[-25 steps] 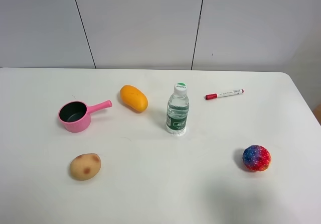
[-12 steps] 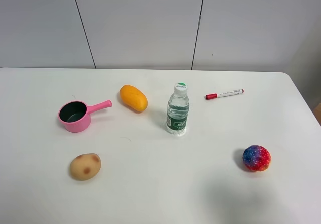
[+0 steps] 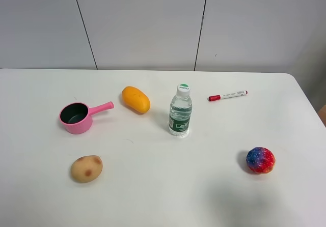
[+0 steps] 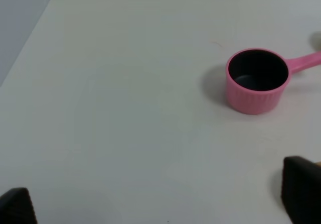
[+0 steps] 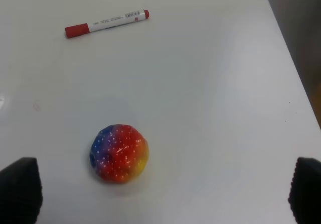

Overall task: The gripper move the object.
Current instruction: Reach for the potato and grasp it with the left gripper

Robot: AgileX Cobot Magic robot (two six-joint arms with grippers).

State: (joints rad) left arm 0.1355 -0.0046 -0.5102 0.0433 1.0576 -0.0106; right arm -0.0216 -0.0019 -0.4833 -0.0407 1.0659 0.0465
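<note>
Both sets of jaws wide open, empty: left gripper (image 4: 158,203), right gripper (image 5: 163,190). Potato (image 3: 86,168) sits near-left, just nearer than the pot (image 3: 75,117), long axis roughly left-right. Left gripper looks closer, so likely its job.

A lab-like test setup: a plain white bench (image 3: 153,196) against a grey panelled wall (image 3: 142,23), with unrelated props laid out well apart: pink toy pan (image 3: 75,117), mango (image 3: 135,99), water bottle (image 3: 180,112), marker (image 3: 227,95), speckled ball (image 3: 261,160), potato (image 3: 86,168).
</note>
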